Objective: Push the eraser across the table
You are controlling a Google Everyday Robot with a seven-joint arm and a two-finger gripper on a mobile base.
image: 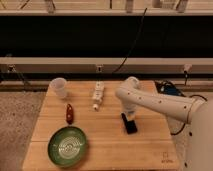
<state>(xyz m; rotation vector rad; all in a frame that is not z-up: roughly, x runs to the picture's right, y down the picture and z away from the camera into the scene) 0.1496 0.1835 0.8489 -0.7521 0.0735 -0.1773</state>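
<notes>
The eraser (130, 124) is a flat black slab lying on the light wooden table (107, 145), right of centre. My white arm reaches in from the right and bends down over it. My gripper (129, 116) hangs at the arm's end, right at the eraser's far end, apparently touching it. The arm hides part of the gripper.
A green plate (68, 146) sits at the front left. A red pepper (69, 113) lies behind it. A clear cup (59, 88) stands at the back left. A white power strip (98, 95) lies at the back middle. A small logo (165, 155) marks the front right corner.
</notes>
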